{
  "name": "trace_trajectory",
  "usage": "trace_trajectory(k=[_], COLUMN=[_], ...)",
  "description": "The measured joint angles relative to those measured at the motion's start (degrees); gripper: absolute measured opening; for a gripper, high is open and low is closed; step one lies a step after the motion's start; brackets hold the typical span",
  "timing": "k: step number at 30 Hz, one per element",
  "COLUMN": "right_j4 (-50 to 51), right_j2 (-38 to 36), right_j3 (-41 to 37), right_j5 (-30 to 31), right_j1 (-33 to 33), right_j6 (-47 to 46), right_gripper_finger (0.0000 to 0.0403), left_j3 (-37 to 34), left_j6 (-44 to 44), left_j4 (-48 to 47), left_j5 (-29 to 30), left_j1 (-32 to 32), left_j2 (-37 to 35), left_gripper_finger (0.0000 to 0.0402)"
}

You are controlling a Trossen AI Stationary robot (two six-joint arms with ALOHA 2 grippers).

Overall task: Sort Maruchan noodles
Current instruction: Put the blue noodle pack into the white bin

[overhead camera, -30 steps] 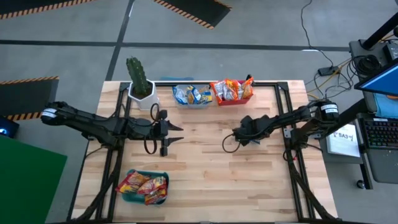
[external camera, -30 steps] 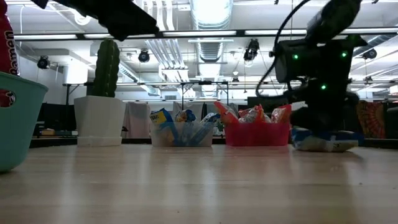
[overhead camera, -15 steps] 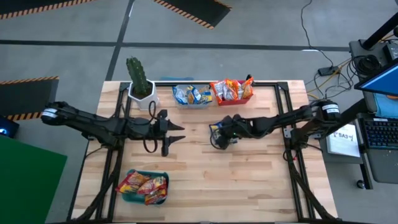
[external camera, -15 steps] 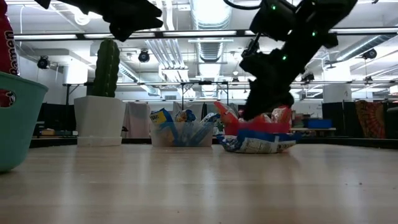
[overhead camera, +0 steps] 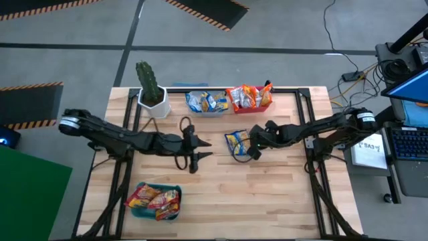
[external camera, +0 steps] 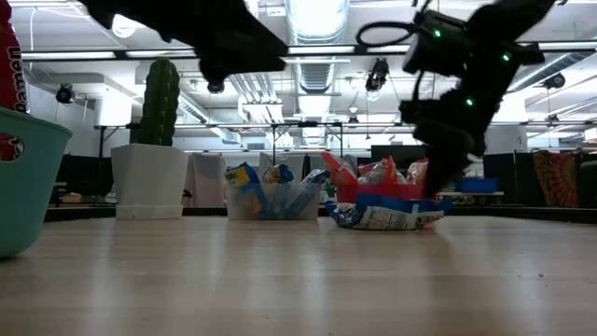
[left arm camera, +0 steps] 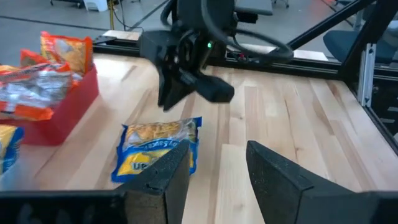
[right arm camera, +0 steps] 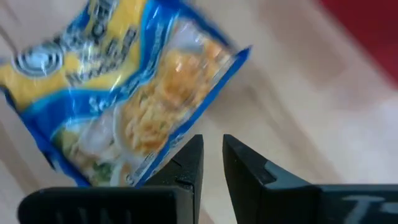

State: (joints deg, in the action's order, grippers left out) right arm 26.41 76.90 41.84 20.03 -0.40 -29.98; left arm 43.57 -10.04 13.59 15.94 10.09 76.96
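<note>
Pale wooden table (overhead camera: 267, 194) – bins, cactus (overhead camera: 150, 84) – striplit ceiling (external camera: 317, 19) behind.

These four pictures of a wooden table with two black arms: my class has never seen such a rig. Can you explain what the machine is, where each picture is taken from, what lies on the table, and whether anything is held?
The machine is a robot with two jointed arms, each ending in a two-finger gripper. One picture looks straight down on the table, one looks level across it, and two come from cameras on the wrists.

On the wooden table stand a potted cactus, a clear bin of blue packets, a red bin of orange ones and a teal bin of red-yellow ones. One blue noodle packet lies loose in the middle.

The right gripper, nearly shut, sits at that packet's edge, holding nothing. The left gripper is open and empty.
</note>
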Motion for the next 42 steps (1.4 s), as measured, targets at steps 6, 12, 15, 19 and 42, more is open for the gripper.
trace_trajectory(k=[6, 12, 15, 19, 42], right_j4=[-15.38, -40.22, -42.97, -42.28, -42.07], right_j2=[1.30, 2.96, 2.44, 0.77, -4.13], right_j3=[-7.49, -12.27, -12.62, -12.60, -15.52], right_j5=[-10.40, -16.10, -16.15, -15.88, -9.32], right_j1=[0.51, 3.62, 4.65, 4.91, 3.43], right_j6=[-1.96, -3.48, -3.22, -0.02, 10.95], right_gripper_finger=[0.0052, 0.0052, 0.0052, 0.0052, 0.0052], left_j3=[4.64, 8.02, 9.01, 9.76, 10.41], left_j6=[-0.01, -0.62, -1.04, -1.09, -0.21], left_j4=[-0.07, -4.79, -5.05, -5.23, 1.80], left_j5=[-0.02, -0.46, -0.48, -0.50, 1.51], left_j1=[0.00, 0.15, 0.32, 0.66, -3.22], left_j2=[7.35, 11.90, 13.46, 16.11, 27.98], left_gripper_finger=[0.0141, 0.0141, 0.0141, 0.0141, 0.0109])
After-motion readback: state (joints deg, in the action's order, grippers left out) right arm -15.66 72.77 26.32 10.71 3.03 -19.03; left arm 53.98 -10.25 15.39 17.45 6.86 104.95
